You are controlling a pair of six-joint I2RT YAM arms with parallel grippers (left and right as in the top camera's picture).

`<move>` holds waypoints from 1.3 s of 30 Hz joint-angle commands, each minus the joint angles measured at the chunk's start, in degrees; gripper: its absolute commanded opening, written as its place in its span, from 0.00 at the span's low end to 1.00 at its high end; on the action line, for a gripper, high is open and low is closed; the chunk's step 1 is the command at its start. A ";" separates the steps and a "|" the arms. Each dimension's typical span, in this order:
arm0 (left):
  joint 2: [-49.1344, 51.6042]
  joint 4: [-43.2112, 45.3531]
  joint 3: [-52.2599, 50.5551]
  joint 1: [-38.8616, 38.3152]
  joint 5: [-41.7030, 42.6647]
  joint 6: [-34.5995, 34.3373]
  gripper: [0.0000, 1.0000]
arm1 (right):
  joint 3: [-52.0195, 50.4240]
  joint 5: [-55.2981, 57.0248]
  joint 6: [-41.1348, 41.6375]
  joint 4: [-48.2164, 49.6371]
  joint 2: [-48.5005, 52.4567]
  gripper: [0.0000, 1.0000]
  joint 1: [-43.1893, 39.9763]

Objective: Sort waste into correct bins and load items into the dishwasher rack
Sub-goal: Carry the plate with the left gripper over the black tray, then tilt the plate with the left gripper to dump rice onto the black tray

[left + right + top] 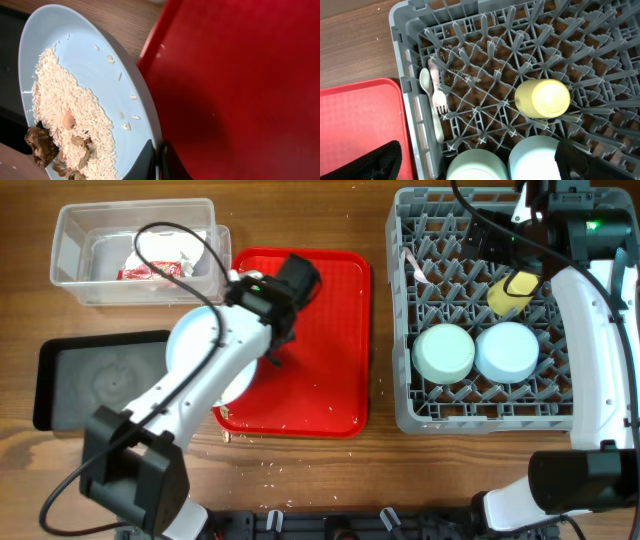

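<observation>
A: Well, where is the plate (100, 75) held?
B: Its rim is clamped by the left end effector (155, 162), beside the red tray (240, 75). The right end effector (477, 150) is spread wide over the dishwasher rack (402, 60).

I see a robot lab staged as a kitchen. The left arm (205, 360) and right arm (595, 350) stand at a wooden bench (330, 480) carrying a dishwasher rack (400, 380) and red tray (320, 370).
</observation>
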 commanded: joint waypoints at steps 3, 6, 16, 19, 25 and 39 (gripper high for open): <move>-4.66 1.84 1.18 9.94 -1.86 8.26 0.04 | -0.13 0.94 0.81 0.17 0.50 1.00 -0.07; -5.22 4.33 1.18 14.95 -0.48 9.46 0.04 | -0.13 0.94 0.85 0.17 0.50 1.00 -0.07; -5.62 11.41 1.18 34.16 19.76 12.41 0.04 | -0.13 0.94 0.83 0.17 0.50 1.00 -0.07; -6.14 11.80 1.18 38.84 26.40 12.41 0.04 | -0.13 0.94 0.81 0.17 0.50 1.00 -0.07; -10.73 12.17 1.18 51.39 47.21 14.95 0.04 | -0.13 0.96 0.83 0.20 0.50 1.00 -0.07; -11.96 8.92 1.16 73.13 76.41 18.38 0.04 | -0.13 0.94 0.81 0.17 0.50 1.00 -0.07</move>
